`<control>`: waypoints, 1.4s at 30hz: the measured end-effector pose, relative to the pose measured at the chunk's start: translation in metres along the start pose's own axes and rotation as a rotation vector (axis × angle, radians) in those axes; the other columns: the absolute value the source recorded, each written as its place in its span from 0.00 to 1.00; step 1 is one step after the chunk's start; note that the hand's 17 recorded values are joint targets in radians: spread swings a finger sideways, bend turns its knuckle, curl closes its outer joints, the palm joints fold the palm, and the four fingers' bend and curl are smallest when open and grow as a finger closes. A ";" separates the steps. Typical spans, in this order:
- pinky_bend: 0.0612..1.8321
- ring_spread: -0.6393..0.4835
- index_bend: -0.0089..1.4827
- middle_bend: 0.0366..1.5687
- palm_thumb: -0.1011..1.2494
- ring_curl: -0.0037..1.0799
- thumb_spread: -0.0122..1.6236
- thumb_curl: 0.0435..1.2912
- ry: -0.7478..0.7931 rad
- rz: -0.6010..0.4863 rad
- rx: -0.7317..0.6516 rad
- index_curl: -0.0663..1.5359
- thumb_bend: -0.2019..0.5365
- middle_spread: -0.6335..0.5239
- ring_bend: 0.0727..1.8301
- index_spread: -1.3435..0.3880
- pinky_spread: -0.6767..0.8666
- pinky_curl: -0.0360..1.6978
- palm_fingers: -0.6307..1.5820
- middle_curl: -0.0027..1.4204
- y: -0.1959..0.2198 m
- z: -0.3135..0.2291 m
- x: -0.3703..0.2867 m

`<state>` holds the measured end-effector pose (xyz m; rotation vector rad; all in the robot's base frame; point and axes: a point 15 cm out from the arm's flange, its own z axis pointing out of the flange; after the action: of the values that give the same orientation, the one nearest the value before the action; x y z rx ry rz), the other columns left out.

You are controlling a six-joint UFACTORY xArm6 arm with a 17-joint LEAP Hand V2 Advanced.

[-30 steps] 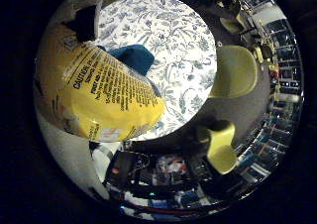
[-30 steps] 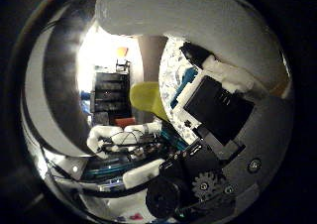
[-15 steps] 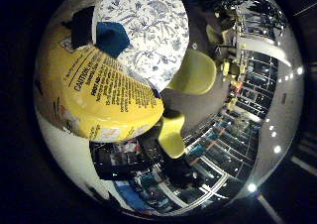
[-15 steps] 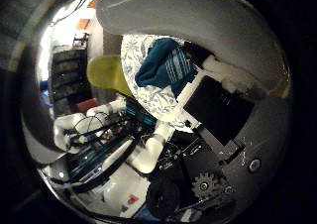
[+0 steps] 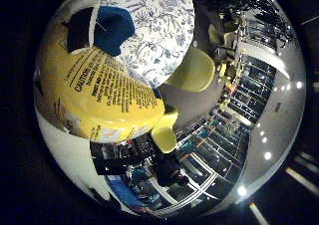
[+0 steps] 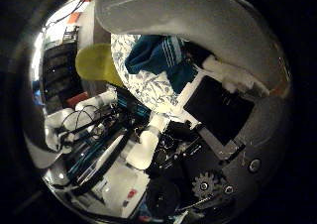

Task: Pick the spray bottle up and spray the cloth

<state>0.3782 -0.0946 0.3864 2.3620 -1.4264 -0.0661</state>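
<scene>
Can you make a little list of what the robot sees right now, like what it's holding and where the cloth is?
Held: yellow plastic spray bottle with black print, close against the palm
Hand: right hand, fingers curled round the bottle
Cloth: blue folded cloth, lying on the table
Table: round table with a blue-and-white floral cover
Nearby: yellow-green chairs beside the table

R hand [image 6: 218,120], fingers curled, clamped shut

A glossy yellow plastic spray bottle [image 5: 99,100], a soft dark-blue woven cloth [image 6: 158,55], and a matt blue-floral-patterned white tablecloth [image 5: 154,31].
</scene>
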 end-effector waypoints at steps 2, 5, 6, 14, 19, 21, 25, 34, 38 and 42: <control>0.55 0.43 0.78 0.86 0.86 0.54 0.52 0.63 0.008 0.004 0.011 0.47 0.25 0.49 0.79 0.67 0.30 0.71 0.83 0.40 -0.004 0.002 0.000; 0.55 0.43 0.78 0.86 0.86 0.54 0.53 0.63 0.018 0.013 0.031 0.47 0.25 0.49 0.79 0.67 0.30 0.71 0.83 0.40 -0.010 0.001 0.004; 0.54 0.43 0.78 0.86 0.86 0.54 0.53 0.63 0.017 0.014 0.030 0.47 0.25 0.49 0.79 0.67 0.30 0.71 0.83 0.40 -0.010 0.002 0.004; 0.54 0.43 0.78 0.86 0.86 0.54 0.53 0.63 0.007 0.013 0.068 0.47 0.25 0.49 0.79 0.67 0.30 0.71 0.83 0.40 -0.008 -0.007 -0.001; 0.54 0.43 0.78 0.86 0.86 0.54 0.52 0.63 -0.137 -0.004 0.196 0.47 0.25 0.49 0.78 0.67 0.30 0.71 0.83 0.40 -0.022 -0.023 -0.036; 0.54 0.43 0.78 0.86 0.86 0.54 0.52 0.63 -0.225 -0.006 0.253 0.47 0.25 0.49 0.78 0.67 0.30 0.71 0.83 0.40 -0.029 -0.032 -0.052; 0.54 0.43 0.78 0.85 0.86 0.54 0.52 0.63 -0.306 -0.011 0.354 0.47 0.25 0.49 0.78 0.67 0.30 0.72 0.83 0.40 -0.033 -0.062 -0.073; 0.54 0.43 0.78 0.85 0.87 0.54 0.52 0.63 -0.580 -0.092 0.583 0.47 0.26 0.49 0.79 0.67 0.30 0.72 0.83 0.40 -0.063 -0.134 -0.146; 0.54 0.43 0.78 0.85 0.88 0.54 0.52 0.64 -0.773 -0.107 0.762 0.47 0.26 0.49 0.79 0.67 0.30 0.72 0.83 0.40 -0.078 -0.183 -0.173; 0.54 0.43 0.78 0.85 0.88 0.53 0.52 0.64 -0.953 -0.061 0.854 0.47 0.25 0.49 0.79 0.67 0.30 0.72 0.83 0.40 -0.100 -0.188 -0.182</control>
<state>0.4184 0.1592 0.4986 3.2880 -2.0815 -0.8543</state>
